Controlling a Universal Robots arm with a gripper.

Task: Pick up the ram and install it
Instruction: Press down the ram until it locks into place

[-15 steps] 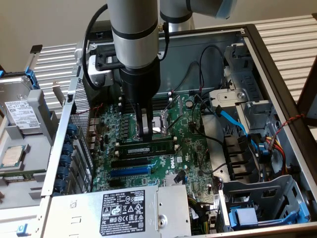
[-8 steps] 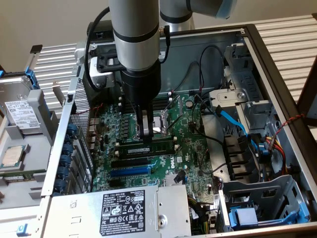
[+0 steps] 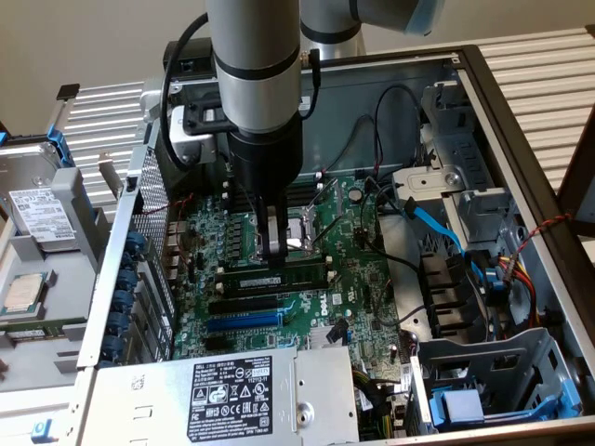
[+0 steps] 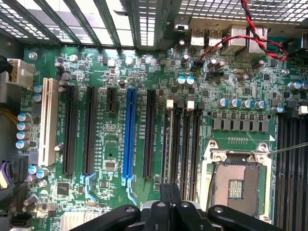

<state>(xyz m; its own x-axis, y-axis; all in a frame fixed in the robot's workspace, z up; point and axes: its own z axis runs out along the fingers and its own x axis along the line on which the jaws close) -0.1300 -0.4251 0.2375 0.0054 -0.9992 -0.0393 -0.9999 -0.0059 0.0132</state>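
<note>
Silver arm upright, tool [image 3: 276,249] shut above motherboard [image 3: 363,279]

You have an open computer case [image 3: 521,121] with a green motherboard [image 3: 363,279] lying flat inside it. Listed on the board: a blue expansion slot [image 4: 128,137], black expansion slots [image 4: 70,130] beside it, one white slot [image 4: 47,122] nearest the board edge, and an open processor socket [image 4: 238,180] in a metal frame. At the case's near edge you see a grey power supply [image 3: 232,390] with a black label. A light blue cable [image 3: 437,228] runs toward the drive bays at the exterior view's right. Outside the case, at the exterior view's left, a hard drive [image 3: 37,214] and a loose processor [image 3: 23,293] sit.
</note>
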